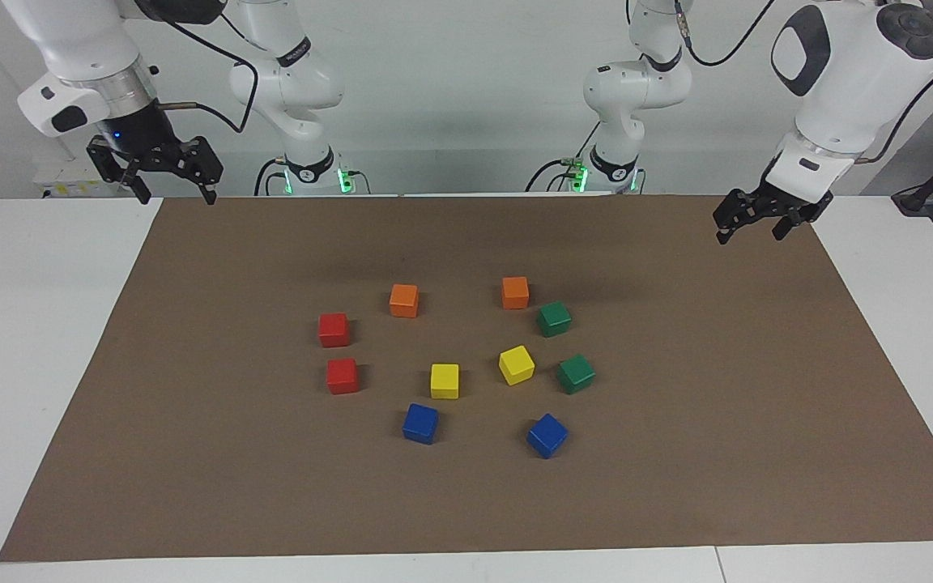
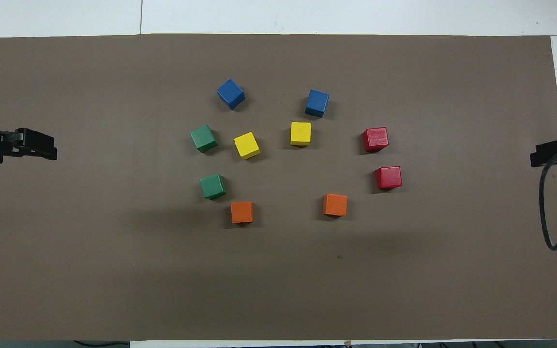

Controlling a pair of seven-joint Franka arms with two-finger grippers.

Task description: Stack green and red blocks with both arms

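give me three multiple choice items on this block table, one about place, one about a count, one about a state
1. Where do the two green blocks lie?
A. toward the left arm's end of the table
B. toward the right arm's end of the table
C. on top of the orange blocks

2. How many blocks sit on the brown mat?
A. eight
B. ten
C. twelve

3. What state are the red blocks in?
A. stacked one on the other
B. one held in a claw
C. both flat on the mat, apart

Answers:
1. A, they sit on the side where the left claw hangs.
2. B, five colours, two of each.
3. C, each rests alone, and the right claw and the left claw are open, up at the mat's edges.
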